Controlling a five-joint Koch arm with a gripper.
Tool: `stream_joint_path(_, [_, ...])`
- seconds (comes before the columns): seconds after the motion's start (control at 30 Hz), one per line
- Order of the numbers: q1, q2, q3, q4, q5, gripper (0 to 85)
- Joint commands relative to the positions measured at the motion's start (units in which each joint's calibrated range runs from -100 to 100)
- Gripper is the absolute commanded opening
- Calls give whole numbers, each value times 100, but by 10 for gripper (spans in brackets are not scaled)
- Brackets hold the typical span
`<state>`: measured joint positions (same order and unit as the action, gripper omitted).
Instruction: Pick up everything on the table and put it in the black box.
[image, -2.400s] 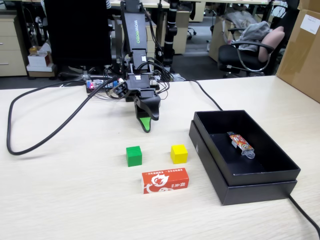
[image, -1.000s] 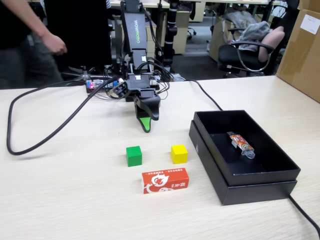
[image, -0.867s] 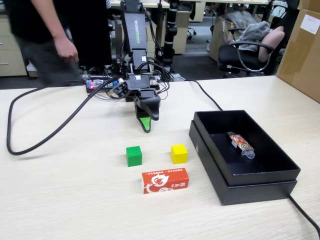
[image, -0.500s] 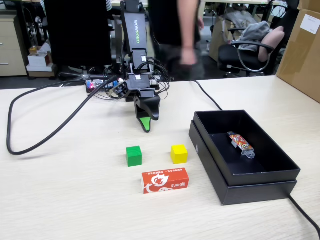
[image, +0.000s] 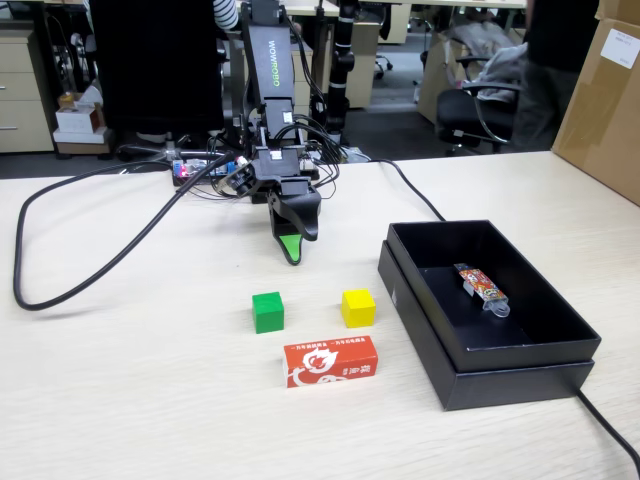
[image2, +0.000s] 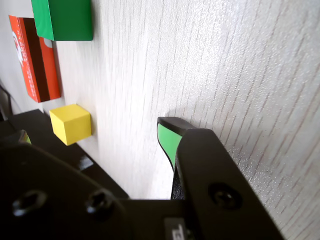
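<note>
Pincer (image: 292, 250) hanging empty over desk (image: 140, 380), jaw state not telling. Snack packet boxed; green cube (image: 267, 311), yellow cube (image: 358, 307), red box (image: 330, 361) lying beyond tip; black box (image: 520, 350) off sideways.

An office behind a pale wood-grain table (image: 120, 400). A black office chair (image: 490, 110) draped with grey clothing stands beyond the table's far right corner, beside a tall cardboard carton (image: 605, 90). Beige drawers (image: 22, 90) sit at far left. Even indoor lighting.
</note>
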<state>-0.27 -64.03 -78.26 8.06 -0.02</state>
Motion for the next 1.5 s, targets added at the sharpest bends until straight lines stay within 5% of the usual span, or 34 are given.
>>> stream_joint_path(0.0, [0, 109, 11, -67, 10, 491])
stream_joint_path(0.57, [39, 40, 93, -136, 0, 503])
stream_joint_path(0.93, [752, 98, 4644, -5234, 1162, 489])
stream_joint_path(1.23, [689, 2783, 7872, -7091, 1177, 473])
stream_joint_path(1.47, [518, 4160, 8742, -7298, 1162, 473])
